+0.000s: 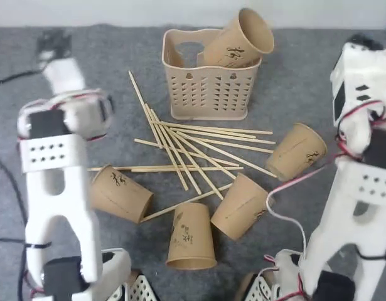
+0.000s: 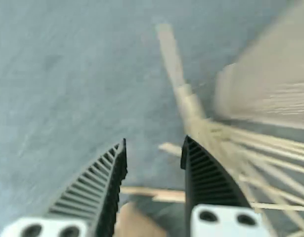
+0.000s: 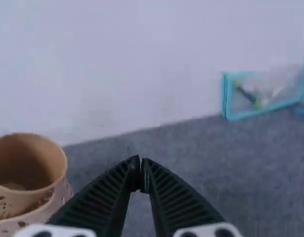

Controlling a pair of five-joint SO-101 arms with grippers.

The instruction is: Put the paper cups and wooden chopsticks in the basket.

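Observation:
The beige slotted basket (image 1: 205, 88) stands at the back centre with one paper cup (image 1: 240, 39) leaning in it. Several more cups lie on the grey mat: one at the left (image 1: 120, 194), one at the front (image 1: 191, 237), one beside it (image 1: 241, 207) and one at the right (image 1: 297, 152). Wooden chopsticks (image 1: 193, 147) are scattered between them and the basket. My left gripper (image 2: 154, 143) is open and holds nothing, above the mat beside the chopsticks (image 2: 191, 106). My right gripper (image 3: 140, 173) is shut and holds nothing, raised at the back right, with the basket's cup (image 3: 23, 170) off to one side.
Both white arms rise from the front edge, the left one (image 1: 54, 163) and the right one (image 1: 362, 188). A turquoise box (image 3: 263, 94) sits by the wall at the far right. Red and white cables (image 1: 287, 188) hang by the right arm.

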